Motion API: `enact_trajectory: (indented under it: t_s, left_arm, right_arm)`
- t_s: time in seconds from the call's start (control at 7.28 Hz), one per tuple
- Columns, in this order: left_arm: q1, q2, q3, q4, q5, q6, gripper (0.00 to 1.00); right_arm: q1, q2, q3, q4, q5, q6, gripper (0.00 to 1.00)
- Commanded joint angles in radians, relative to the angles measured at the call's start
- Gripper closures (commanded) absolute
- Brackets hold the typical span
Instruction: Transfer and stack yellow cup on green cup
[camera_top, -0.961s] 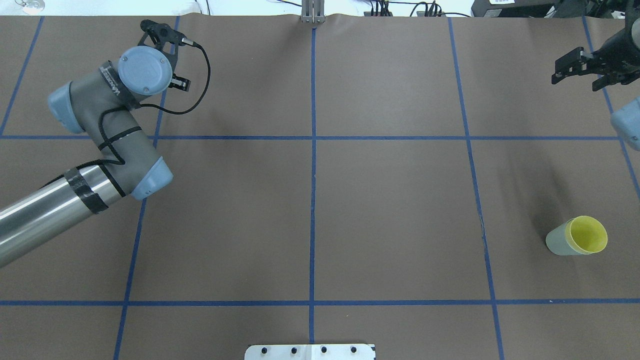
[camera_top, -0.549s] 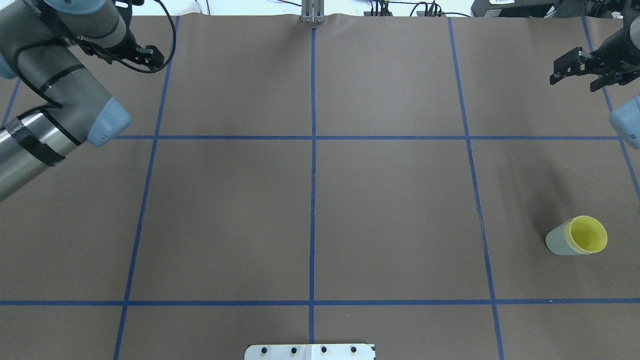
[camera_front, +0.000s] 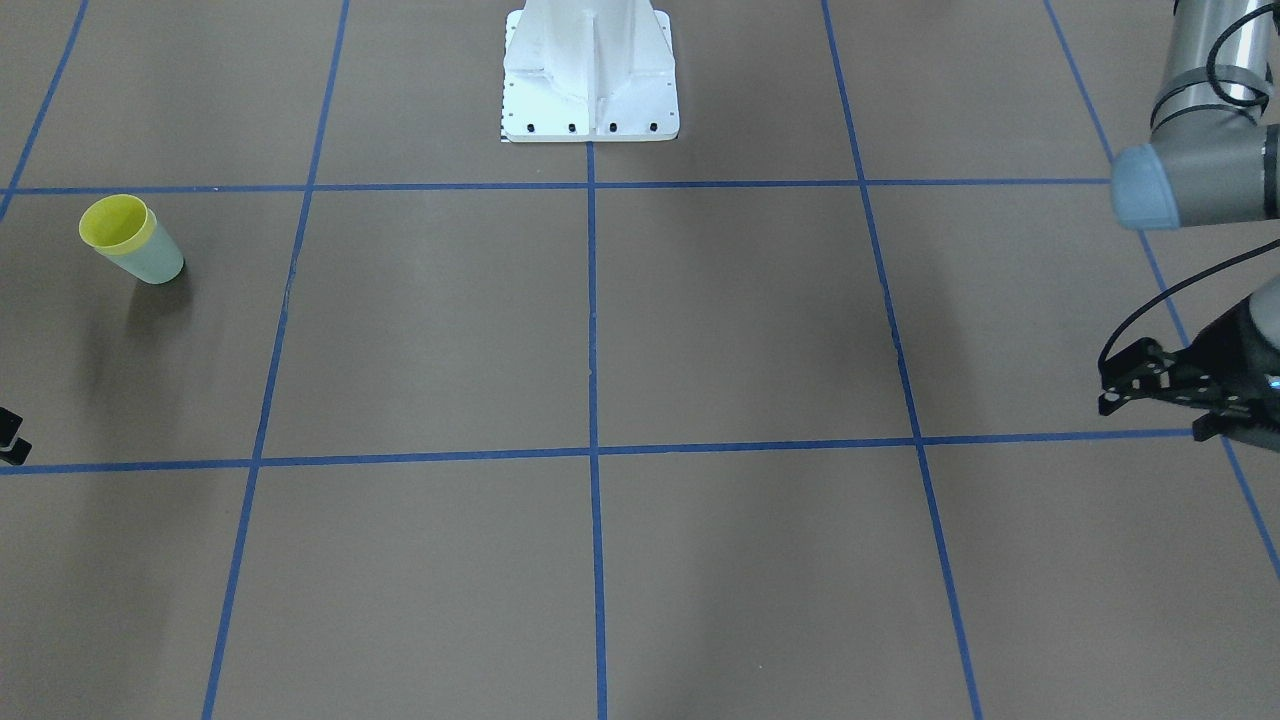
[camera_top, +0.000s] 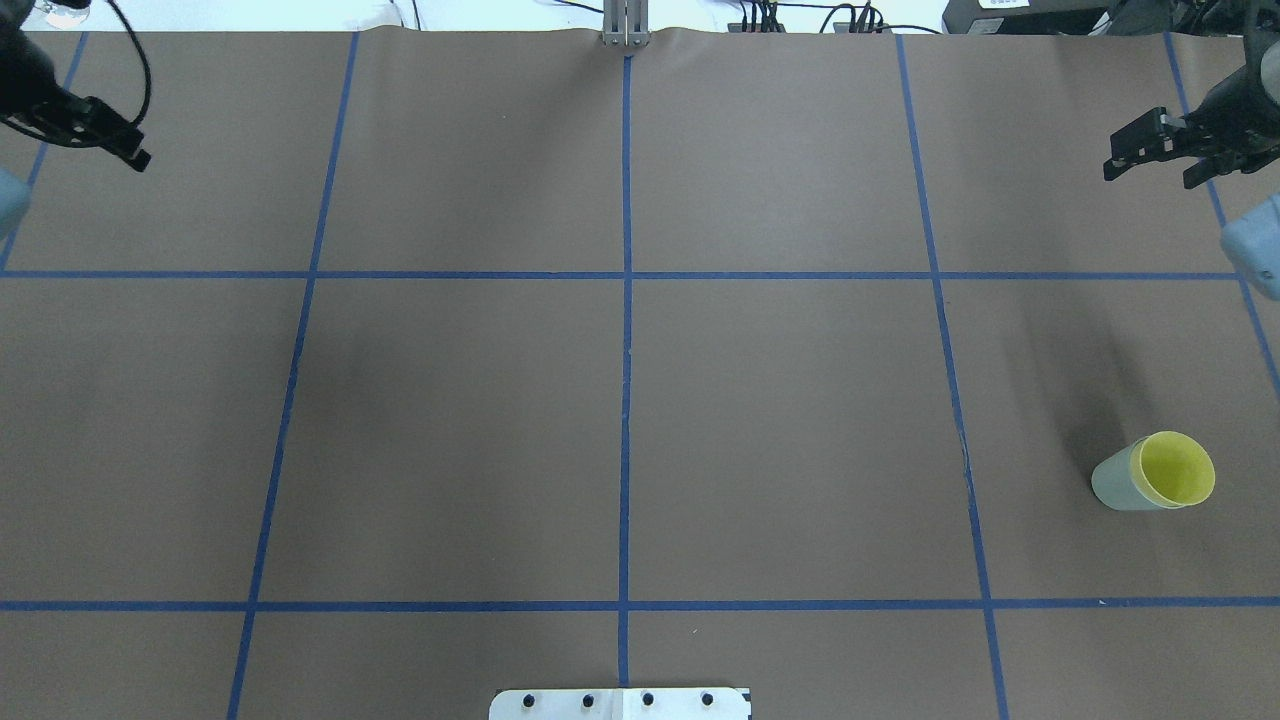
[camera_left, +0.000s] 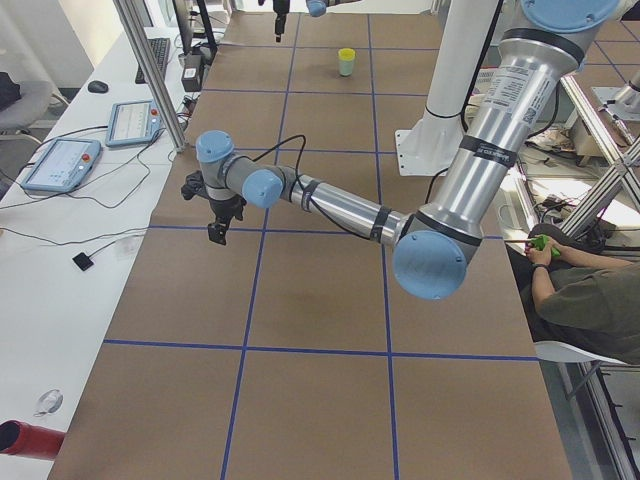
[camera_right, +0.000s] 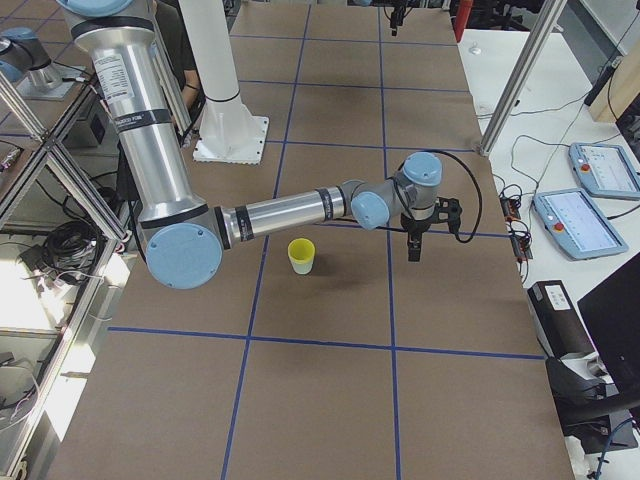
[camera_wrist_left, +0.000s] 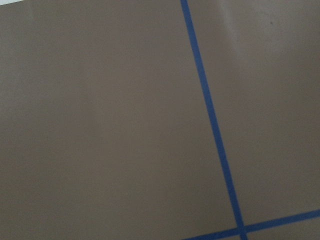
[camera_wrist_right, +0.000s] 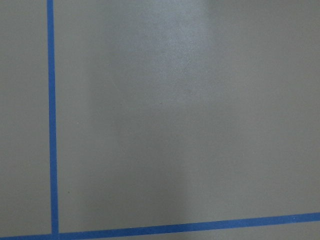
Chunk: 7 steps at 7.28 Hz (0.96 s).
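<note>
Overhead exterior: see yellow cup (camera_top: 1175, 468) nested in green cup (camera_top: 1112, 487) nr worktop's (camera_top: 780, 400) right edge. Find left claw (camera_front: 1156, 418) & right claw (camera_top: 1150, 176) nr far edge, fingers apart.

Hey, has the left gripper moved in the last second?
Yes. The left gripper has swung toward the overhead view's left edge, away from the blue tape line it was over before.

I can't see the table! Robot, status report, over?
Left gripper open, empty. Right gripper open, empty. Yellow cup sits inside green cup, upright. No obstruction seen.
</note>
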Motion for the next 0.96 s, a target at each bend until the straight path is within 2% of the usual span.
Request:
enact_trajectory:
  t_s: [0.0,0.14,0.27,0.41,0.55,0.69,0.82]
  left_arm:
    - [-0.152,0.085,-0.011,0.097,-0.028,0.081,0.01]
    - [-0.210,0.090,0.006,0.167,-0.147,0.081,0.01]
    - [-0.239,0.157,0.001,0.162,-0.185,0.090,0.01]
    - [-0.239,0.159,0.001,0.160,-0.098,0.091,0.01]
    - [-0.239,0.160,-0.002,0.150,0.063,0.125,0.00]
    - [-0.239,0.168,0.001,0.160,0.079,0.206,0.00]
    - [-0.241,0.171,-0.002,0.163,0.042,0.200,0.00]
  right_arm:
    - [0.014,-0.028,0.003,-0.033,0.011,-0.061,0.01]
    - [0.048,-0.045,0.000,-0.044,0.046,-0.093,0.01]
    - [0.080,-0.061,0.000,-0.045,0.059,-0.137,0.01]
    - [0.106,-0.062,0.000,-0.077,0.081,-0.164,0.01]
    - [0.140,-0.062,0.002,-0.135,0.094,-0.238,0.01]
    - [0.154,-0.055,0.000,-0.212,0.095,-0.336,0.01]
    - [0.156,-0.048,0.009,-0.251,0.094,-0.345,0.01]
